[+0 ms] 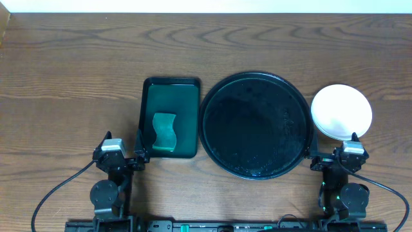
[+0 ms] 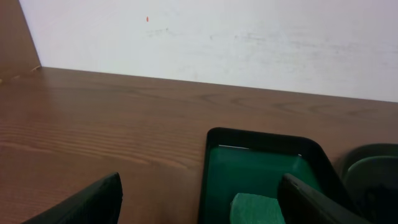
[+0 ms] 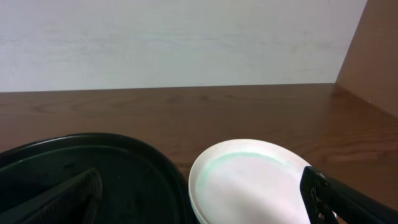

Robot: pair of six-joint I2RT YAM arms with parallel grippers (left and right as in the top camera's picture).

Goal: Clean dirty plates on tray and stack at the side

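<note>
Black and glossy, the big round tray (image 1: 255,122) sits at the middle of the wooden worktop (image 1: 77,64). The plates (image 1: 341,111) lie off it, on the worktop just beside its right rim. From the right wrist view they look stacked, though I can't count them. A faint mint ring shows inside the top one.

Left of the tray, a dark green rectangular tray (image 1: 170,86) holds a green sponge (image 1: 164,132). A tiny red mark (image 2: 147,19) on the white wall is too small to read.

The left tool (image 2: 200,190) hangs near the green tray, jaws spread wide, holding nothing. The right tool (image 3: 202,180) gapes likewise, just short of the plates.
</note>
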